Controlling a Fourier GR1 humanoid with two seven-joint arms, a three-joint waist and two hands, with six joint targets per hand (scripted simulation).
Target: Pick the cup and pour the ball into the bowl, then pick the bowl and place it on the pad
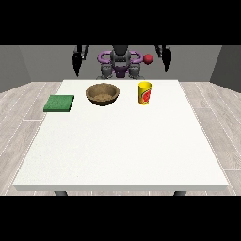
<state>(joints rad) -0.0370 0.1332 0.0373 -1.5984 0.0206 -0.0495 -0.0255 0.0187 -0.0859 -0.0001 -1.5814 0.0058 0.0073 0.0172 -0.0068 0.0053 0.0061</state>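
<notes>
Fingers of hand at view's right [164, 57]: hanging straight, holding nothing, raised behind table | hand at view's left [79, 57]: same | cup [145, 93]: upright on table [117, 150], below and nearer right-side hand, just beside bowl [102, 94] | ball [148, 58]: airborne above cup | pad [59, 103]: left of bowl.

The table [117, 141] has a smooth, matt white top. The bowl [102, 93] looks like brown wood, with a speckled, rough-looking inside. The cup [145, 93] looks like smooth yellow plastic with a red printed mark on its side. The pad [59, 103] is flat, matt green, like cloth or foam. The floor [23, 113] around the table shows pale wooden planks with a dull finish.
</notes>
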